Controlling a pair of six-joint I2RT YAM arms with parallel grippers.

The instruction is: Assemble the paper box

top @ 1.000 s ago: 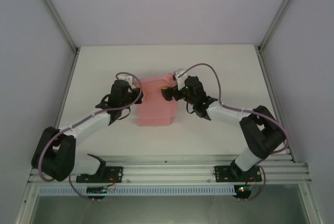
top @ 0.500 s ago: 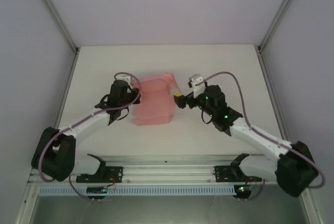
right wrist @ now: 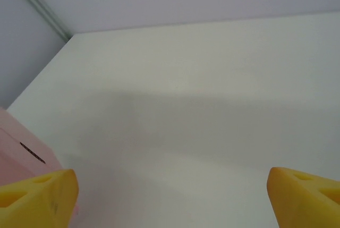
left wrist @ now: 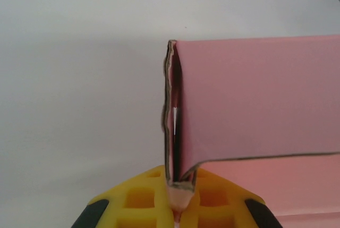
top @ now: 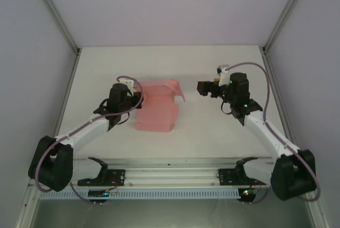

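Left gripper [left wrist: 178,199] is clamped tight: yellow pads [left wrist: 143,199] closed on the left edge of the paper box [left wrist: 255,95], right on a doubled fold where two layers of pink card meet. From that pinch one panel stands upright and runs off to the right, with a thin slit of light between the layers, so the fold isn't pressed flat. From the top camera the box lies mid-table, just left of centre, partly formed: the body rests on the table [top: 223,132] and a flap is lifted at its far right corner. Right gripper [top: 204,87] is wide open and holds nothing. It hovers over bare table well apart from the box's right side; the right wrist camera catches a sliver of pink at its lower left. My read on handling: very light thin card, fairly stiff across the panels and bending easily only along the creases. The cut edges look a bit rough. It'll slide on the smooth table if pushed with nothing holding it, and it'll dent or take a stray crease if squeezed mid-panel. Best hold is at an edge close to a fold line, pads flat across the card — the left grip works as the anchor, and the right should probably take the raised flap near its crease, not at the tip.
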